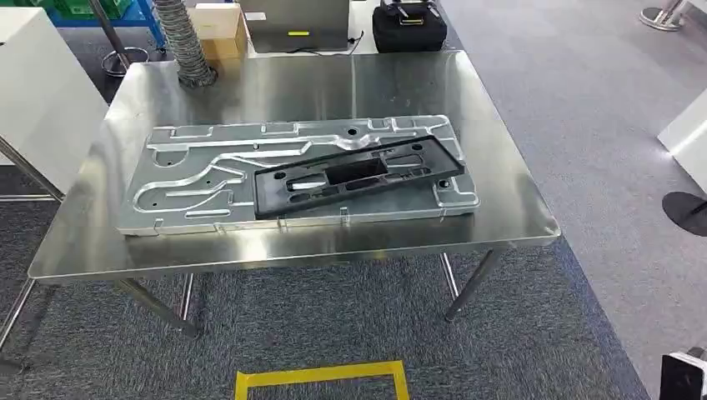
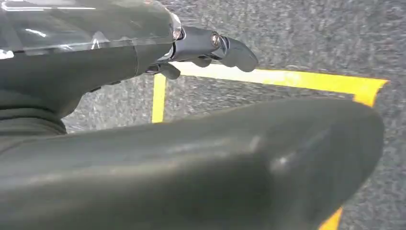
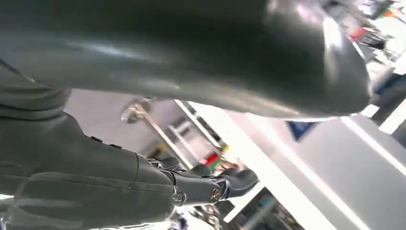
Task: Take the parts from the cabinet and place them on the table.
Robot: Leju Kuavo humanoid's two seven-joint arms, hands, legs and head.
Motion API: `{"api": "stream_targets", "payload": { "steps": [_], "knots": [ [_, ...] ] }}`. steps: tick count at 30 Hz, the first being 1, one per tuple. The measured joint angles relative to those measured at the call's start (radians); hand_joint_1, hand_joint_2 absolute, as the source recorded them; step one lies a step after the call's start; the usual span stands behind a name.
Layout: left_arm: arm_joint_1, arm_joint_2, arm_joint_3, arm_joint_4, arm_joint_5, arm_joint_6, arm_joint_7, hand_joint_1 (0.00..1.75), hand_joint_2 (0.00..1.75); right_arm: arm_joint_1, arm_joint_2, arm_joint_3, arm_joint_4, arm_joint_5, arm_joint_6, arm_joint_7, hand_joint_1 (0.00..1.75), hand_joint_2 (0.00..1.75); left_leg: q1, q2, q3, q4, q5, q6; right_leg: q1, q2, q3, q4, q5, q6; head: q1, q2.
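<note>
While the black part (image 1: 358, 177) lies flat on the silver plate (image 1: 292, 171), it is seen tilted across the plate's right half, one end near the plate's front edge and the other end near its far right corner. The plate itself is laid on the steel table (image 1: 508, 208), about in the middle of the top. Behind the table a ribbed hose (image 1: 182, 40), a wooden box (image 1: 218, 32), a grey case (image 1: 294, 23) and a black bag (image 1: 408, 27) are seen. Grey carpet and a yellow tape mark (image 1: 321, 377) are found on the floor in front of the table.

The left hand (image 2: 201, 48) is seen above the carpet and the yellow tape; nothing is held in it and the fingers are stretched out. The right hand (image 3: 210, 184) is also seen with nothing in it, the fingers loosely extended.
</note>
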Motion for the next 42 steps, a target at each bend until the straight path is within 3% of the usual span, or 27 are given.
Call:
{"api": "stream_targets", "payload": {
  "steps": [1,3,5,7,11,12,13,15,16,17,18,20,21,22,23,26,27,28,30,31,32,33,35,36,37,38,42],
  "knots": [
    [0.000,-0.002,0.000,0.000,0.000,0.002,0.000,0.00,0.00,0.000,0.006,0.000,0.026,0.007,0.000,0.000,0.00,0.00,0.000,0.001,-0.020,0.004,0.012,-0.001,-0.001,0.000,-0.010,0.075,-0.023,0.003,0.000,0.000],
    [0.001,-0.003,0.001,0.000,0.000,0.004,0.004,0.00,0.00,-0.001,0.014,0.001,0.086,0.017,0.000,0.000,0.00,0.00,0.000,0.002,-0.051,0.013,0.031,-0.006,-0.005,0.000,0.026,0.094,0.021,0.006,0.000,0.000],
    [0.001,-0.005,0.003,0.000,0.000,0.007,0.009,0.00,0.00,-0.006,0.019,0.001,0.140,0.036,-0.002,0.000,0.00,0.00,0.001,0.002,-0.084,0.028,0.046,-0.013,-0.007,-0.001,0.145,-0.048,0.080,0.003,0.000,0.000],
    [-0.001,-0.007,0.003,0.000,0.000,0.006,0.011,0.00,0.00,-0.018,0.021,0.002,0.203,0.049,-0.003,0.000,0.00,0.00,-0.004,0.001,-0.103,0.042,0.059,-0.025,0.001,0.000,0.272,-0.239,0.023,-0.009,0.000,0.000],
    [0.003,-0.008,0.003,0.000,0.000,0.005,0.012,0.00,0.00,-0.030,0.029,0.006,0.335,0.090,-0.007,-0.001,0.00,0.00,0.000,0.002,-0.108,0.034,0.094,-0.053,0.005,-0.002,0.247,-0.244,0.050,-0.045,0.000,0.000],
    [0.005,-0.008,0.003,0.000,-0.003,0.004,0.012,0.00,0.00,-0.040,0.032,0.005,0.376,0.118,-0.004,-0.001,0.00,0.00,0.006,-0.001,-0.119,0.052,0.061,-0.054,0.003,-0.009,0.237,-0.246,0.063,-0.057,0.000,0.000],
    [0.008,-0.009,0.009,0.000,-0.007,0.003,0.013,0.00,0.00,-0.050,0.033,-0.002,0.416,0.148,0.001,-0.001,0.00,0.00,0.006,-0.001,-0.135,0.098,-0.008,-0.056,0.005,-0.006,0.220,-0.245,0.077,-0.066,0.000,0.000],
    [0.007,-0.011,0.023,0.000,-0.009,0.005,0.013,0.00,0.00,-0.056,0.040,-0.017,0.480,0.177,0.002,-0.001,0.00,0.00,0.007,-0.002,-0.168,0.239,-0.128,-0.061,0.008,-0.007,0.188,-0.244,0.101,-0.067,0.000,0.000],
    [0.008,-0.011,0.027,0.000,-0.010,0.005,0.013,0.00,0.00,-0.063,0.041,-0.024,0.526,0.182,-0.001,-0.001,0.00,0.00,0.007,-0.002,-0.179,0.314,-0.161,-0.063,0.010,-0.008,0.168,-0.242,0.115,-0.067,0.000,0.000],
    [0.008,-0.012,0.029,0.000,-0.010,0.006,0.014,0.00,0.00,-0.072,0.042,-0.031,0.577,0.185,-0.003,-0.001,0.00,0.00,0.007,-0.002,-0.173,0.355,-0.150,-0.063,0.012,-0.008,0.147,-0.239,0.129,-0.067,0.000,0.000],
    [0.009,-0.012,0.029,0.000,-0.010,0.007,0.014,0.00,0.00,-0.079,0.044,-0.037,0.615,0.184,-0.003,0.000,0.00,0.00,0.007,-0.002,-0.150,0.351,-0.115,-0.061,0.013,-0.009,0.129,-0.234,0.140,-0.066,0.000,0.000],
    [0.007,-0.012,0.031,0.000,-0.010,0.008,0.015,0.00,0.00,-0.089,0.049,-0.045,0.672,0.184,-0.003,0.000,0.00,0.00,0.006,-0.002,-0.054,0.248,-0.041,-0.053,0.016,-0.009,0.095,-0.225,0.160,-0.063,0.000,0.000],
    [0.004,-0.012,0.032,0.000,-0.010,0.008,0.015,0.00,0.00,-0.097,0.051,-0.048,0.701,0.186,-0.003,0.000,0.00,0.00,0.003,-0.002,0.019,0.153,-0.041,-0.046,0.016,-0.008,0.082,-0.219,0.171,-0.061,0.000,0.000],
    [0.000,-0.011,0.033,0.000,-0.010,0.008,0.015,0.00,0.00,-0.104,0.055,-0.049,0.726,0.195,-0.003,0.000,0.00,0.00,-0.003,-0.002,0.097,0.046,-0.081,-0.039,0.021,-0.006,0.073,-0.213,0.179,-0.056,0.000,0.000],
    [-0.005,-0.012,0.033,0.000,-0.010,0.006,0.015,0.00,0.00,-0.112,0.056,-0.053,0.758,0.209,-0.004,0.005,0.00,0.00,-0.002,-0.002,0.123,-0.020,-0.106,-0.035,0.021,-0.008,0.069,-0.210,0.189,-0.050,0.000,0.000],
    [-0.003,-0.016,0.033,0.000,-0.012,0.005,0.016,0.00,0.00,-0.128,0.063,-0.054,0.831,0.244,-0.005,0.025,0.00,0.00,-0.008,0.000,0.101,-0.011,-0.082,-0.013,0.018,-0.008,0.068,-0.224,0.225,-0.031,0.000,0.000],
    [-0.003,-0.022,0.033,0.000,-0.013,0.005,0.016,0.00,0.00,-0.131,0.065,-0.054,0.854,0.254,-0.005,0.038,0.00,0.00,0.000,0.010,0.090,-0.016,-0.063,-0.005,0.010,-0.004,0.062,-0.217,0.214,-0.027,0.000,0.000],
    [-0.005,-0.022,0.033,0.000,-0.016,0.004,0.016,0.00,0.00,-0.132,0.068,-0.054,0.872,0.264,-0.005,0.052,0.00,0.00,-0.001,0.007,0.074,-0.016,-0.050,0.003,0.011,-0.003,0.050,-0.188,0.151,-0.021,0.000,0.000],
    [-0.003,-0.023,0.032,0.000,-0.021,0.003,0.015,0.00,0.00,-0.141,0.071,-0.053,0.905,0.294,-0.005,0.101,0.00,0.00,-0.001,0.008,0.038,-0.015,-0.021,0.007,0.007,-0.003,0.019,-0.039,0.003,-0.009,0.000,0.000],
    [-0.003,-0.023,0.032,0.000,-0.024,0.002,0.015,0.00,0.00,-0.144,0.074,-0.052,0.917,0.307,-0.003,0.124,0.00,0.00,-0.002,0.009,0.018,-0.013,-0.007,0.006,0.005,-0.003,0.008,0.040,-0.033,-0.004,0.000,0.000],
    [-0.004,-0.023,0.031,0.000,-0.027,0.002,0.015,0.00,0.00,-0.146,0.078,-0.050,0.929,0.319,0.002,0.150,0.00,0.00,-0.002,0.010,0.000,-0.008,0.005,0.004,0.003,-0.003,0.007,0.093,-0.032,-0.002,0.000,0.000],
    [-0.004,-0.023,0.029,0.000,-0.028,0.002,0.016,0.00,0.00,-0.147,0.081,-0.045,0.941,0.332,0.010,0.177,0.00,0.00,-0.001,0.010,-0.021,0.000,0.016,0.001,0.001,-0.003,0.023,0.110,0.001,0.001,0.000,0.000],
    [-0.004,-0.023,0.025,0.000,-0.031,0.002,0.018,0.00,0.00,-0.150,0.088,-0.035,0.956,0.350,0.029,0.232,0.00,0.00,0.000,0.010,-0.063,0.018,0.034,-0.006,-0.004,-0.003,0.109,0.027,0.078,0.001,0.000,0.000],
    [-0.005,-0.023,0.024,0.000,-0.033,0.002,0.019,0.00,0.00,-0.153,0.092,-0.030,0.963,0.361,0.038,0.268,0.00,0.00,0.001,0.010,-0.082,0.028,0.042,-0.010,-0.005,-0.003,0.180,-0.064,0.081,-0.002,0.000,0.000],
    [-0.006,-0.023,0.024,0.000,-0.036,0.002,0.022,0.00,0.00,-0.156,0.097,-0.024,0.968,0.371,0.047,0.296,0.00,0.00,-0.002,0.009,-0.094,0.039,0.047,-0.015,-0.003,-0.002,0.260,-0.168,0.042,-0.008,0.000,0.000],
    [-0.006,-0.024,0.023,0.000,-0.037,0.002,0.022,0.00,0.00,-0.160,0.100,-0.018,0.971,0.383,0.062,0.324,0.00,0.00,-0.003,0.009,-0.102,0.047,0.052,-0.022,0.002,-0.002,0.299,-0.244,0.010,-0.015,0.000,0.000],
    [-0.004,-0.022,0.012,0.000,-0.038,0.003,0.027,0.00,0.00,-0.161,0.126,0.003,0.994,0.412,0.112,0.417,0.00,0.00,0.004,0.007,-0.118,0.049,0.074,-0.051,0.003,-0.008,0.264,-0.247,0.037,-0.050,0.000,0.000]
  ]
}}
